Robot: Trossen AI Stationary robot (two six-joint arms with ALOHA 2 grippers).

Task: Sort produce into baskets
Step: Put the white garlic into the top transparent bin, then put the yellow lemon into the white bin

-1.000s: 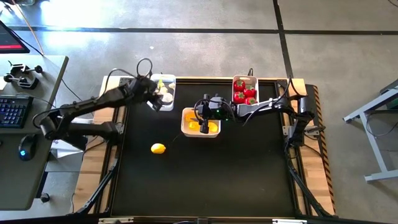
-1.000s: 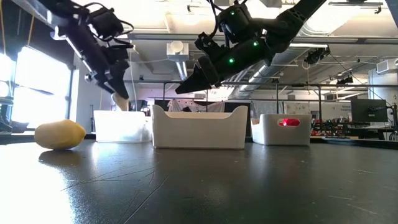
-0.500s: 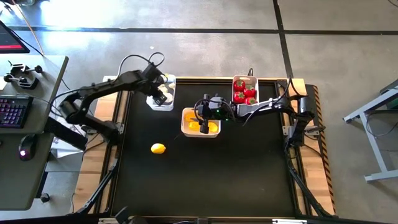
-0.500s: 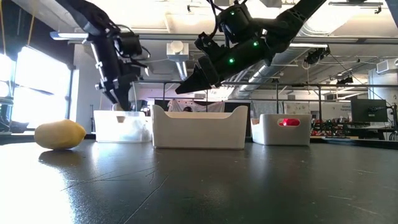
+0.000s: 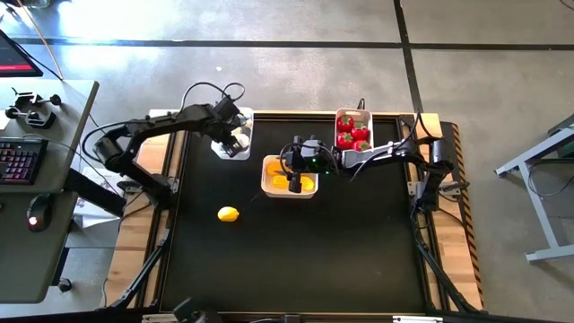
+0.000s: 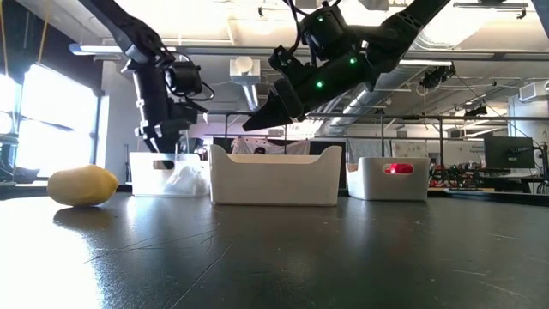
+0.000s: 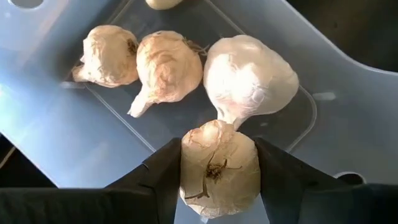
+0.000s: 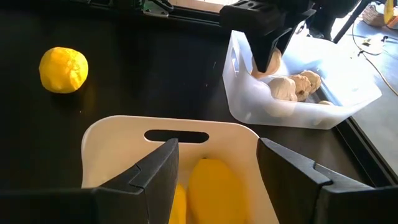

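Note:
My left gripper [image 5: 235,136] is shut on a whitish garlic bulb [image 7: 219,165] over the left narrow white bin [image 5: 247,120]. That bin holds several garlic bulbs [image 7: 168,65]. The gripper also shows in the low view [image 6: 163,144] and in the right wrist view [image 8: 268,45]. My right gripper [image 5: 294,178] hangs open above the wider middle bin [image 8: 124,134], which holds yellow lemons [image 8: 214,183]; it touches nothing. One lemon [image 5: 229,213] lies loose on the black table. The right bin [image 5: 353,115] holds red fruits [image 5: 352,133]. My left gripper pinches the garlic bulb by its two opposite sides [image 7: 186,163] between its two fingers [image 7: 283,171]. The fingers come from above and point down into the bin. The bulb [image 8: 268,61] hangs at about the bin's rim height, its root end toward the wrist camera.
The three bins stand in a row at the table's far side. The loose lemon [image 6: 81,184] lies toward the left, nearer the front than the bins. The black table [image 5: 341,251] stretches in front of the bins. A desk with a keyboard [image 5: 18,157] stands left of the table.
My left gripper has carried the garlic bulb a little toward the table's right edge, over the left bin, and has gone down so that the bulb now hangs at the bin's rim. It has stayed shut on the bulb.

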